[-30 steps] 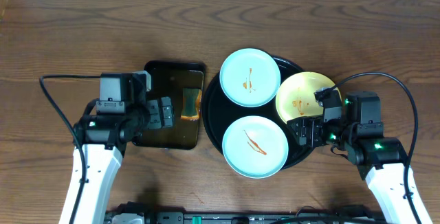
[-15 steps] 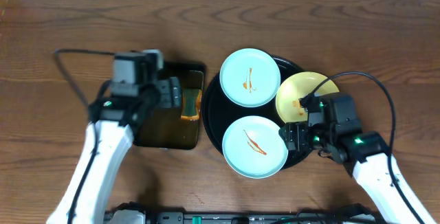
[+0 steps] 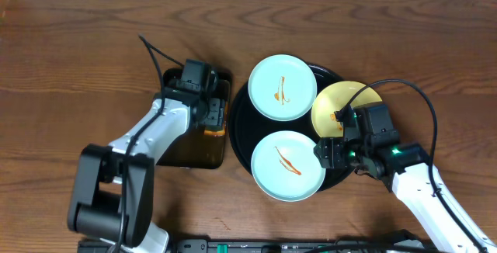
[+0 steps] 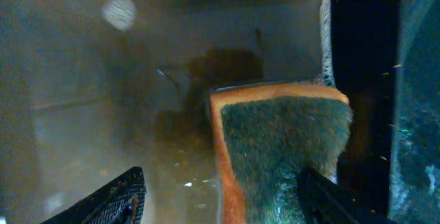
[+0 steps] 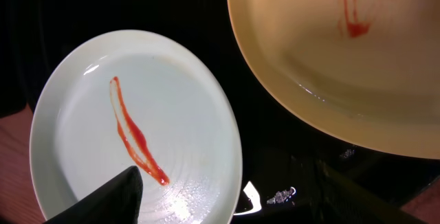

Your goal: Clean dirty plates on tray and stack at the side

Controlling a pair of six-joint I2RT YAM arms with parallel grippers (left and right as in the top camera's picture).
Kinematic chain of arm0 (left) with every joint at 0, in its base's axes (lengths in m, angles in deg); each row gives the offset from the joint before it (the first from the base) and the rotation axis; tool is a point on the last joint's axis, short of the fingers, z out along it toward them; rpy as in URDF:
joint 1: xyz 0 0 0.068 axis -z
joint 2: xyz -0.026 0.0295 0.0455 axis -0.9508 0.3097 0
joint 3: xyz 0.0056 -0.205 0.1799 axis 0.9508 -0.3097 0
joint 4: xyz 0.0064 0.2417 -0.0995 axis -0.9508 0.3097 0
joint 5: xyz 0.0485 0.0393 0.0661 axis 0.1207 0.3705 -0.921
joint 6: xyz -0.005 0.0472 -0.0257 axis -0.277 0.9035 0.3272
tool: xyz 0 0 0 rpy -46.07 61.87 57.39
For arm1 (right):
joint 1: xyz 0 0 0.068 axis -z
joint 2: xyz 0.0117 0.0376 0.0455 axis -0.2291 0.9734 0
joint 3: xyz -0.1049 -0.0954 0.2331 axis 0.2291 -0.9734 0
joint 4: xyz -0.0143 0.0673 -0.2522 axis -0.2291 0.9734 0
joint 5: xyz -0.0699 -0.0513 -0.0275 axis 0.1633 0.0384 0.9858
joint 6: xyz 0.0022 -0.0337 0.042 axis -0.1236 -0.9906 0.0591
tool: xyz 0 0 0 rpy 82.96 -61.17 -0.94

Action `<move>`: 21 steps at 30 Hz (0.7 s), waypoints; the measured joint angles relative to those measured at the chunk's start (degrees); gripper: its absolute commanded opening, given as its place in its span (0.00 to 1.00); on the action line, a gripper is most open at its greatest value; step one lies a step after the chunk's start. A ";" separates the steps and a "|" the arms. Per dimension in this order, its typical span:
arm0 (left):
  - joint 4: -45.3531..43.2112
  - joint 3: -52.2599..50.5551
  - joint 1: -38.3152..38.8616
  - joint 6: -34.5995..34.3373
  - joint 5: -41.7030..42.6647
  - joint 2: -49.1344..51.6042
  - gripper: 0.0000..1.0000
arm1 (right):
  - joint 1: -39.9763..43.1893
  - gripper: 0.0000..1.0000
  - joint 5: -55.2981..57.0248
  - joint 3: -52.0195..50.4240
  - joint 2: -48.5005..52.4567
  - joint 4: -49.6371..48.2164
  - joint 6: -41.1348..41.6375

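Note:
Three plates lie on the round black tray: a far mint plate, a near mint plate and a yellow plate, each with a red sauce streak. My right gripper hangs open over the near mint plate's right rim. In the right wrist view that rim lies between the two fingertips, and the yellow plate is at upper right. My left gripper is open, low over an orange sponge with a green scouring face. The sponge lies between its fingers.
The sponge rests in a dark rectangular tray left of the round tray, with a wet, brownish bottom. Brown wooden table surrounds both trays. Cables trail from both arms.
My left arm has swung right and forward, from the rectangular tray's left edge to over the sponge. My right gripper has lowered a little by the near mint plate's right rim.

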 measured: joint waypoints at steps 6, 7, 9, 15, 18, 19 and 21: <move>-0.33 0.02 -0.02 -0.22 1.53 0.90 0.66 | 0.00 0.75 0.00 0.00 0.00 -0.07 0.02; -0.31 0.02 -0.02 -0.24 1.64 0.87 0.66 | 0.00 0.75 0.00 0.00 0.00 -0.07 0.02; -0.28 0.02 -0.02 -0.46 1.77 0.31 0.66 | 0.00 0.75 0.00 0.00 0.00 -0.07 0.02; 0.11 0.02 0.02 -2.10 2.25 -4.68 0.66 | 0.00 0.75 0.00 0.00 0.00 -0.07 0.02; 0.37 0.00 0.02 -3.63 2.25 -4.59 0.66 | 0.00 0.75 0.00 0.00 0.00 -0.02 0.07; 0.42 -0.02 0.04 -4.17 2.25 -4.57 0.66 | 0.00 0.75 0.00 0.00 0.00 0.04 0.09; 0.42 -0.17 0.17 -4.68 2.23 -4.48 0.66 | 0.00 0.75 0.00 0.00 0.00 0.04 0.11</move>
